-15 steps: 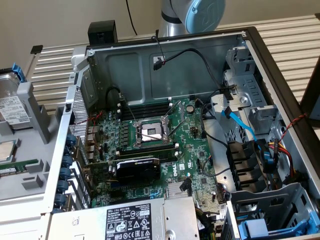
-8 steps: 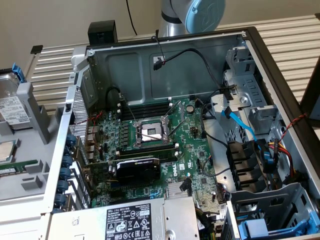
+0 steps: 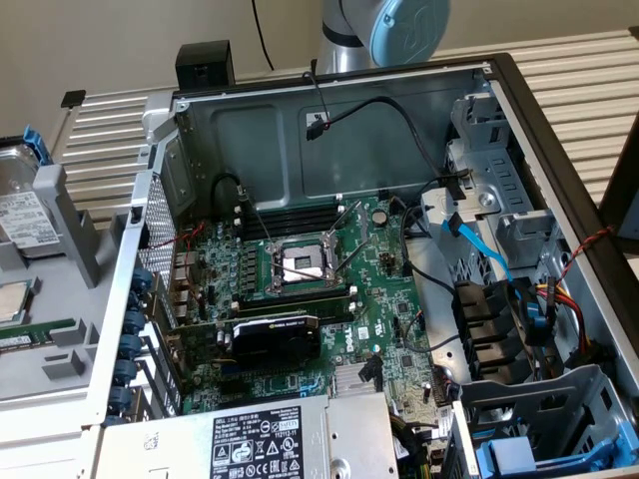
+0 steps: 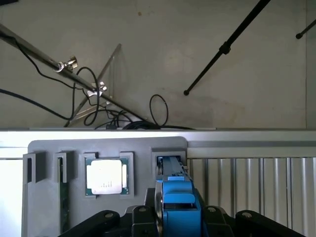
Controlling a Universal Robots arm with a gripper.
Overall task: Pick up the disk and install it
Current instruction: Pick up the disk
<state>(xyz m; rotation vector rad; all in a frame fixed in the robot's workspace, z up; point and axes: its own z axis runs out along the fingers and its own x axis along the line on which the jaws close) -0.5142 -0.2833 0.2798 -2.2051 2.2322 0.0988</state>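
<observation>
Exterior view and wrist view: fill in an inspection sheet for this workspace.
Surface: grey fixture tray on a slatted table, beside an open computer case.
Job's things: disk in blue carrier, in a tray slot.
Clutter: processor chip and memory stick in the tray.
Grippers: gripper straddles the disk; hold unclear.
Cables: blue data cable inside the case; black cables beyond the table.
Surroundings: black stand pole.

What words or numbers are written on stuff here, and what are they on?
Green motherboard: "DELL".
Sticker on the power supply: symbols and print, mostly too small to read, but "CE" is clear.
White label on the disk: too blurred.
Black graphics card: small print, unreadable.
Top of the processor chip: markings washed out.
</observation>
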